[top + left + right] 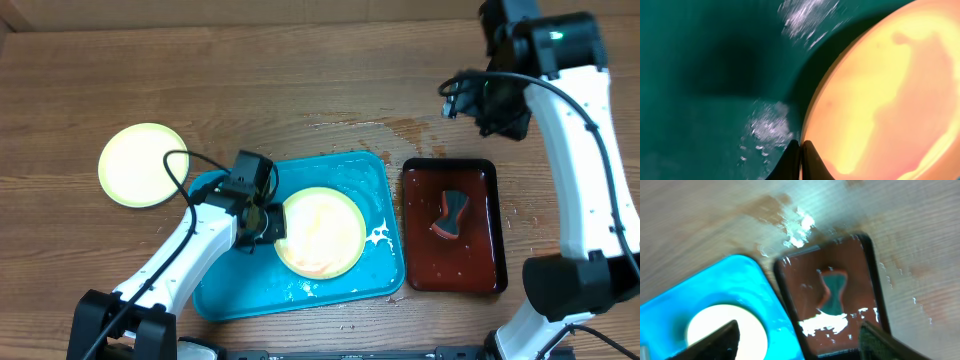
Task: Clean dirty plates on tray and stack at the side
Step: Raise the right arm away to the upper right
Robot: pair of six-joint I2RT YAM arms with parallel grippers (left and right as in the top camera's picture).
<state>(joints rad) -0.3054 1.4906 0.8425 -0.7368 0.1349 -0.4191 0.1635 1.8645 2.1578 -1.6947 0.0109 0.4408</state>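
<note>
Overhead view: the left gripper sits low at the left edge of a pale yellow plate lying flat in the blue tray, where suds and water gleam along the right rim. The left wrist camera shows the jaws drawn almost together right at the plate's rim, apparently pinching the edge, though the close, blurred view leaves the grip itself uncertain. A second plate rests on the bare table well to the left of the tray. The right gripper hangs high over the far right of the table, jaws spread wide and empty, above a dark red tray that holds a sponge. Blotchy orange-red marks on the plate in the tray suggest that washing is not finished. The step in hand looks like steadying that plate for a scrub. The next move likely calls for the right arm to drop onto the sponge, close on it and carry it across. The left must hold the wet, slippery rim firm.
</note>
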